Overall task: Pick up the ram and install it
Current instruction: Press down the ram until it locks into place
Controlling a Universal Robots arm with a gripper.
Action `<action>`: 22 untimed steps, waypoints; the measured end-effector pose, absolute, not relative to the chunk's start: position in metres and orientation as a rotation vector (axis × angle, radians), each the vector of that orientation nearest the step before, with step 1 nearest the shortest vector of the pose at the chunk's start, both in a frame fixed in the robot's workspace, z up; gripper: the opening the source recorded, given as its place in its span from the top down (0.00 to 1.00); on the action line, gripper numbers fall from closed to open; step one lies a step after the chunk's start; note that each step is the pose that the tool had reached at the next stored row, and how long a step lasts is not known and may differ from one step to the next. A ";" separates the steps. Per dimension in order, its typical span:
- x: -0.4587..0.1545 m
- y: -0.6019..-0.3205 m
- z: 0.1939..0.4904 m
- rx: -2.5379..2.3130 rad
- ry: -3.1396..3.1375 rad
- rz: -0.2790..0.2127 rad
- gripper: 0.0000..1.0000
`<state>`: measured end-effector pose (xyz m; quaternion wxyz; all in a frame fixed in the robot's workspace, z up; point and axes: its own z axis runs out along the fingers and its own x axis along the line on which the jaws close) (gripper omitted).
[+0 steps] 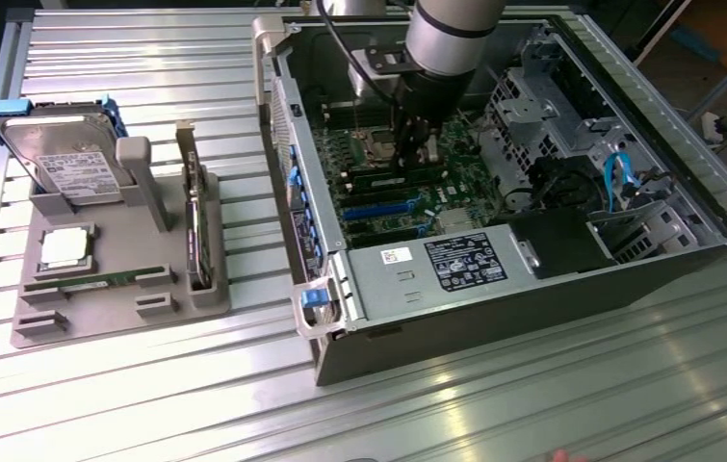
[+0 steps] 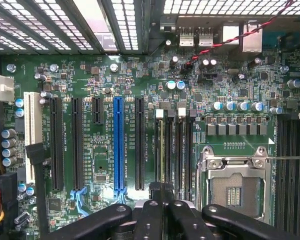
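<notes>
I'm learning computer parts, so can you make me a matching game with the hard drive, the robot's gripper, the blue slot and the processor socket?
Things:
1. hard drive
2. gripper
3. long blue slot
4. processor socket

Places or looks:
A. inside the open computer case, over the motherboard
B. standing up in the grey stand, outside the case
C. has a silver metal frame
D. sits between long black slots

Pairs: 1-B, 2-A, 3-D, 4-C
</notes>
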<state>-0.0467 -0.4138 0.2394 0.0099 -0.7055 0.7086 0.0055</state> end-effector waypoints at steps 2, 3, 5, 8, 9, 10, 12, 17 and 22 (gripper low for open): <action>-0.053 -0.414 0.239 -2.200 2.210 0.013 0.89; -0.059 -0.414 0.239 -2.198 2.208 0.007 0.89; -0.068 -0.414 0.239 -2.193 2.203 -0.003 0.89; -0.073 -0.414 0.239 -2.190 2.199 -0.011 0.89; -0.074 -0.414 0.239 -2.189 2.198 -0.013 0.89; -0.075 -0.414 0.239 -2.188 2.197 -0.015 0.89; -0.077 -0.414 0.239 -2.186 2.195 -0.019 0.89; -0.084 -0.414 0.239 -2.181 2.190 -0.027 0.89; -0.093 -0.414 0.239 -2.175 2.184 -0.038 0.89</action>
